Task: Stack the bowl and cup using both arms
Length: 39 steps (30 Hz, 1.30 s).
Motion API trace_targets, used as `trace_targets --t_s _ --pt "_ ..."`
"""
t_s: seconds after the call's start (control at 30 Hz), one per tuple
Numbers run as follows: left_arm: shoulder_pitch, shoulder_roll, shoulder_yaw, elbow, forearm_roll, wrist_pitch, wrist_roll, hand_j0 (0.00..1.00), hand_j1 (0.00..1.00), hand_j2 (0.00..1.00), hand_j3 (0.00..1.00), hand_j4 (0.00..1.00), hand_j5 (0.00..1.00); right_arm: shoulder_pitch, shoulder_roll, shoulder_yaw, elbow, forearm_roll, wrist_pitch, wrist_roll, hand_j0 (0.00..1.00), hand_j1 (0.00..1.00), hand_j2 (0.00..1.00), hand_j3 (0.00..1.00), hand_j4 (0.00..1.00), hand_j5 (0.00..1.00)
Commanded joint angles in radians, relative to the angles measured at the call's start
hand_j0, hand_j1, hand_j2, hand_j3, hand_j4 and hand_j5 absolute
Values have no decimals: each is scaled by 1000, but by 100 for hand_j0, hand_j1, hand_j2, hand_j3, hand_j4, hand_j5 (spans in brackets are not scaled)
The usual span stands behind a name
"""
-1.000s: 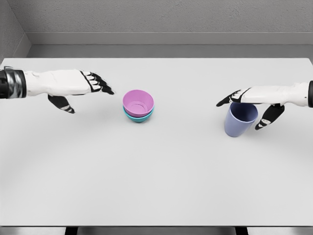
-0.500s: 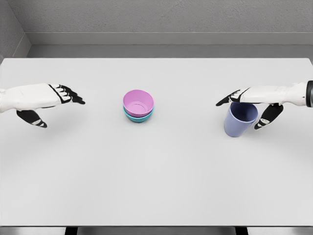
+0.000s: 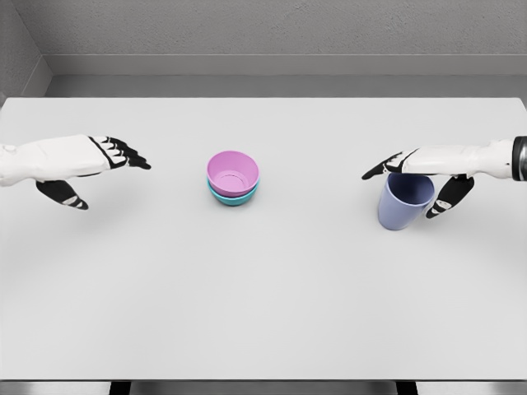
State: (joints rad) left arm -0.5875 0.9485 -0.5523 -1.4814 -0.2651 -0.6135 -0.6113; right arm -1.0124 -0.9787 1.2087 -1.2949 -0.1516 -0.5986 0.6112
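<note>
White table: right hand loosely spread around cup, not clenched; bowls lie leftward; left hand open.

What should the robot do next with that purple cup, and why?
Probably close the right hand around the purple cup. Its fingers stretch over the rim and its thumb hangs at the cup's right side, but they look open, with no grip yet. The pink bowl already sits in the teal bowl, so the cup seems to be the piece left to stack.

Pink bowl in teal bowl; right hand over cup.
</note>
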Motion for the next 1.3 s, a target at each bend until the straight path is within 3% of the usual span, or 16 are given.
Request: trace_targets --t_s 0.0,0.9,1.17,1.27 --pt "0 -2 0 4 6 3 0 100 100 100 100 100 100 -2 5 6 2 -6 2 0 98 98 98 98 98 98" --pt "0 -17 -3 4 3 3 0 100 100 100 100 100 100 -8 5 5 12 -5 -4 0 84 84 84 84 84 84" --pt "0 -39 2 6 4 3 0 100 100 100 100 100 100 -18 5 5 8 -5 -7 0 78 78 78 78 78 78" --pt "-2 -88 2 6 9 3 0 100 100 100 100 100 100 -20 5 5 5 -5 -7 0 77 77 77 77 77 77"
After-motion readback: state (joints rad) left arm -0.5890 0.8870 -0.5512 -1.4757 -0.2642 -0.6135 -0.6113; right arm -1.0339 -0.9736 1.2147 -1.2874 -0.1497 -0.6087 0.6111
